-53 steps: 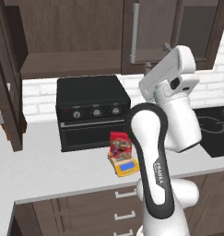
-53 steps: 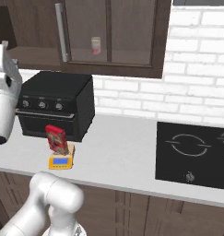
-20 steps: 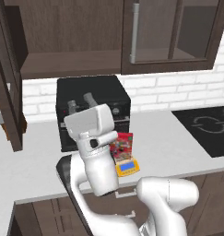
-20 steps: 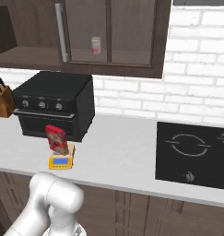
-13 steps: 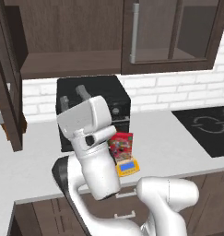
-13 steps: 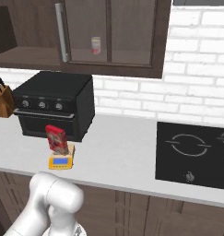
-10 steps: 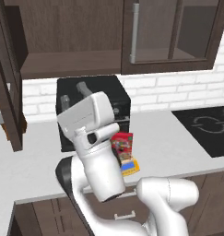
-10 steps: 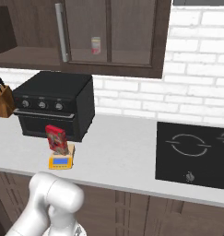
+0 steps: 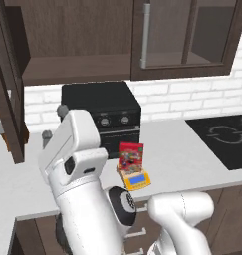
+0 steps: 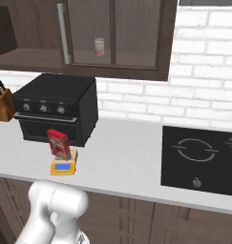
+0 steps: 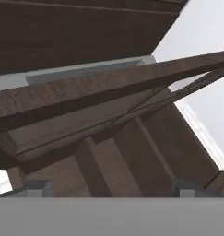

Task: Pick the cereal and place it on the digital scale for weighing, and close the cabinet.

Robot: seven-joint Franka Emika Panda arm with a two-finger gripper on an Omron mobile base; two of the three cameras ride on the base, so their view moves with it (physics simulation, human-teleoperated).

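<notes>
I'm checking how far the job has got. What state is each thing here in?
Cereal box: upright on the scale.
Scale: on the counter, loaded with the box.
Cabinet: left door swung open, right glass door shut.
Claw: open, holding nothing, facing the open door.
Toaster oven: door shut.
Can: upright on the cabinet shelf.

No legible text — print on the cereal (image 9: 131,154) box too blurred.

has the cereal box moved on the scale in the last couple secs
No. In the right base view the cereal stands on the digital scale in front of the black oven, same spot as before.
</notes>
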